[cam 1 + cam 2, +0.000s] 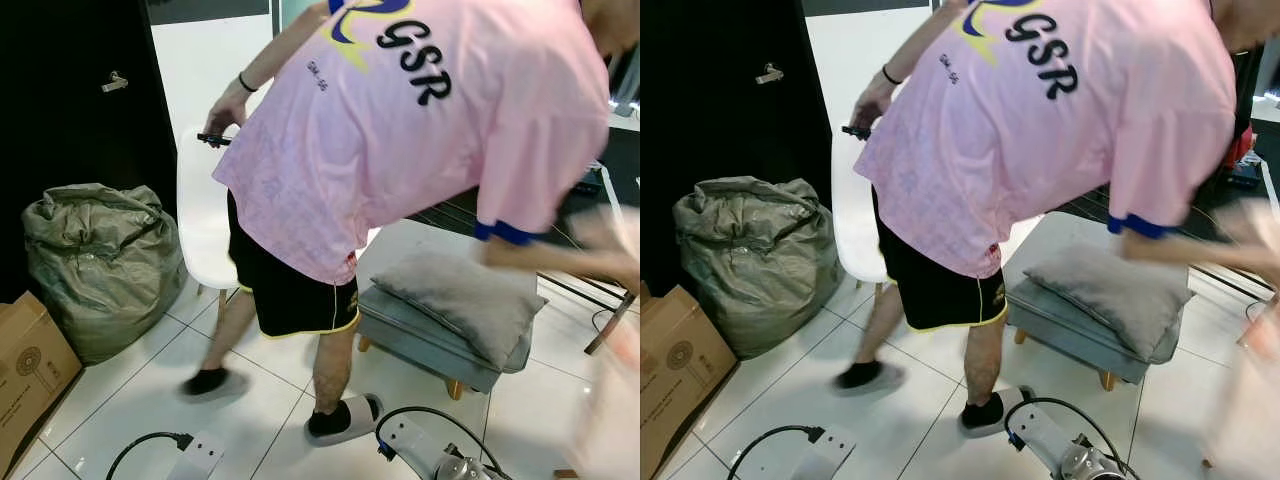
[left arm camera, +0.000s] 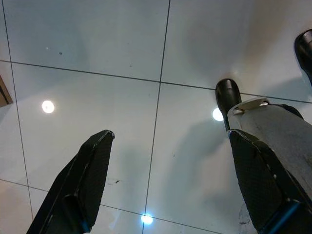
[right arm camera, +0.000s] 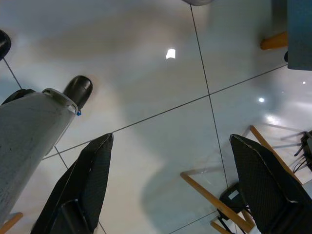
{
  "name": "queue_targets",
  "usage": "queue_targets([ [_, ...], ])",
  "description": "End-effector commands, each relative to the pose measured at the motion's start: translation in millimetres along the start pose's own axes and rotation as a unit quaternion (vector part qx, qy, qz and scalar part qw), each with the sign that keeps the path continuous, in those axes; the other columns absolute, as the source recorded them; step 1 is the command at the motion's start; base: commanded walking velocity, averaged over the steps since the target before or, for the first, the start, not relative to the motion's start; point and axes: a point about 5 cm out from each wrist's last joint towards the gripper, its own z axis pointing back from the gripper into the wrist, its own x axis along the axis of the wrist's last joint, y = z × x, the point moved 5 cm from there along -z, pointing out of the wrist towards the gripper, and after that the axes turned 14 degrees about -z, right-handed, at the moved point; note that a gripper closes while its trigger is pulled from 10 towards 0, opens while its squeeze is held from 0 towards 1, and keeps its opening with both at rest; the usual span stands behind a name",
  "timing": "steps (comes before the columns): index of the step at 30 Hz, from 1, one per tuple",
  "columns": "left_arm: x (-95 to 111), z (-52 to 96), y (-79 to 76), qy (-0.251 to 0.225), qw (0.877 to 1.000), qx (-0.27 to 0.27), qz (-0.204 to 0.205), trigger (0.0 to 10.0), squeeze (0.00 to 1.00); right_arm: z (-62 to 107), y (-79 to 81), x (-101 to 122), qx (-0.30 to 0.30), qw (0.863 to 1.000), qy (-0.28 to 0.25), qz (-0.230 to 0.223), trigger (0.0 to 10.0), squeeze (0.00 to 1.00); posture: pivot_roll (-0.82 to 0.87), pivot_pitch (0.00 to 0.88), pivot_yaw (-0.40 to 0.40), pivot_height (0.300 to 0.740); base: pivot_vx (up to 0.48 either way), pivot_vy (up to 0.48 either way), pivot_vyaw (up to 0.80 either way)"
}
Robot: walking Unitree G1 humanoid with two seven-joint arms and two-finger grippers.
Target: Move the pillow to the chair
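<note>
A grey pillow lies on a blue-grey footstool with wooden legs, right of centre. The white chair stands behind, against the wall. A person in a pink shirt bends over between me and both, one hand holding a small black thing at the chair's back and the other arm reaching over the pillow. My left gripper hangs open over bare floor tiles. My right gripper also hangs open above the floor, near the footstool's corner. Both silver arms show at the bottom edge.
A grey-green beanbag slumps at the left by a black door. A cardboard box stands at the near left. The person's feet are on the tiles just ahead. Wooden furniture legs lie on my right.
</note>
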Motion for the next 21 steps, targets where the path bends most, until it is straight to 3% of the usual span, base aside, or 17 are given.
queue_targets([
  [1,0.7,0.0,0.1,0.001,1.000,-0.002,-0.010,10.0,0.00,0.0,-0.8,-1.3,0.000,1.000,-0.001,-0.002,10.0,0.00,-0.08,0.036,-0.053,0.740,0.000,0.000,0.00],
  [21,-1.8,0.3,1.9,0.003,1.000,0.000,-0.012,10.0,0.00,-0.5,1.7,-0.7,0.000,1.000,-0.003,-0.007,10.0,0.00,-0.05,0.020,-0.042,0.740,0.000,0.000,0.00],
])
